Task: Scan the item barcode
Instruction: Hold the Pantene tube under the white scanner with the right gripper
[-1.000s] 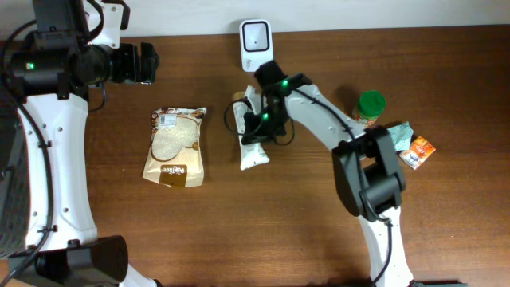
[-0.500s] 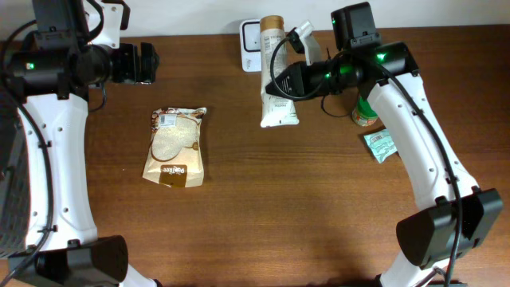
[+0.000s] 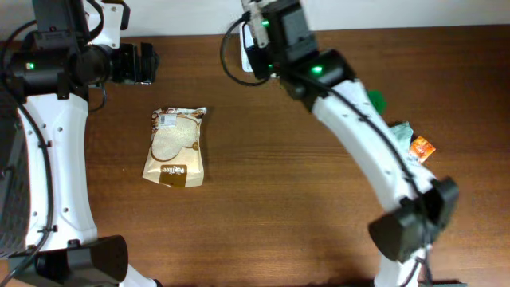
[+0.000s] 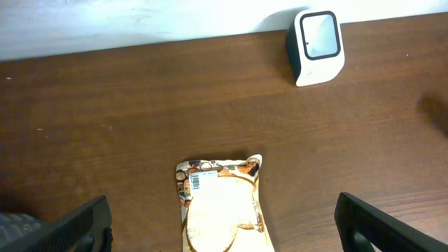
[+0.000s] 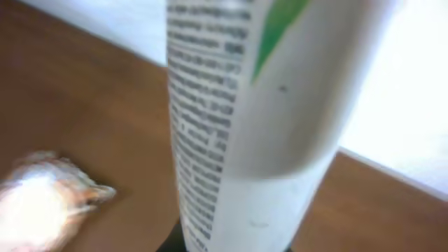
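The white tube (image 5: 280,140), with rows of small black print down one side and a green patch near its top, stands clamped in the right claw (image 3: 263,36). The jaws are closed on its lower end, and in the right wrist view it rises straight out from between them, filling most of the picture. From overhead the tube itself is hidden beneath the claw and wrist, so its barcode cannot be made out.

Directly under that claw, at the far edge of the brown table (image 3: 271,207), sits the white barcode scanner (image 3: 248,54), with only a sliver of it showing past the arm overhead. Its dark window is plain in the left wrist view (image 4: 316,43). Whether the tube touches the scanner cannot be told.

Well off to one side of the right claw, nearer the left claw, a snack bag (image 3: 175,147) lies flat with a small barcode label at its top corner. On the other side, behind the right arm, are a green-lidded jar (image 3: 374,101), a teal packet (image 3: 401,131) and an orange packet (image 3: 420,149).

The left claw (image 3: 139,64) hangs above the table with its jaws spread wide and nothing between them. The snack bag lies on the table just ahead of it.
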`<action>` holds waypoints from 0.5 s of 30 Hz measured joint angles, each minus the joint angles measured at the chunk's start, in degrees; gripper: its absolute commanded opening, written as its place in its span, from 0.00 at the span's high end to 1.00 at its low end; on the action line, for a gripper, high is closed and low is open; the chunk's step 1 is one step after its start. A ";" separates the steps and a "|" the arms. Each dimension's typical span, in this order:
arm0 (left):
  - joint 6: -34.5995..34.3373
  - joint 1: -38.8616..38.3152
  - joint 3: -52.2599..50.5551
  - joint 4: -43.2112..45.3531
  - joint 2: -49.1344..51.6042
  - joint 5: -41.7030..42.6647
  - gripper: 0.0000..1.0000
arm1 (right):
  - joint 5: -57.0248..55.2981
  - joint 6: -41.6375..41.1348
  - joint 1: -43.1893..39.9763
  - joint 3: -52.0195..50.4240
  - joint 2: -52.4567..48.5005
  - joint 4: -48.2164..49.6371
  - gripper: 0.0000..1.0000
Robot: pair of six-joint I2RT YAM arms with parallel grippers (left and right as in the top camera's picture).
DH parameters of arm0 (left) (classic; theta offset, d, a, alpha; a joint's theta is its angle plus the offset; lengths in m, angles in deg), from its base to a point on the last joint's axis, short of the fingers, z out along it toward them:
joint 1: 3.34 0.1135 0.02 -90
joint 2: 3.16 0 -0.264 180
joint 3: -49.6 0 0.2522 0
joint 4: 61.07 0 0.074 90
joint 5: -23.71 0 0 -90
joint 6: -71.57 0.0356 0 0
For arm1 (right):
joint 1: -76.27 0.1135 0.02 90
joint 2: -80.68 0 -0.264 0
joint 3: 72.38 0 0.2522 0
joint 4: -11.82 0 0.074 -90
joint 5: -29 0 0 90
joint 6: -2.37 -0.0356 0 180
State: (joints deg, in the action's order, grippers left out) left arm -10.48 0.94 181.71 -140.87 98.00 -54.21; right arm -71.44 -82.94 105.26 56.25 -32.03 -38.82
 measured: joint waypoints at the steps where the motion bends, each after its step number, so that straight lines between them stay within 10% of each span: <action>1: 0.00 0.00 0.00 0.00 0.00 -0.02 0.01 | -3.56 2.36 0.15 0.09 -2.34 3.41 0.96; 8: 0.00 0.00 0.00 -0.02 0.00 -0.04 0.01 | -30.38 31.43 -0.24 -0.02 -23.58 30.38 0.96; 15: 0.00 -0.02 0.00 0.02 0.00 -0.02 0.01 | -36.35 41.64 -1.92 0.00 -31.52 38.95 0.96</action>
State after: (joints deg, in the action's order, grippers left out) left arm -10.48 0.92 181.71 -140.85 98.00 -54.23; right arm -107.79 -41.31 103.34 56.25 -63.54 0.13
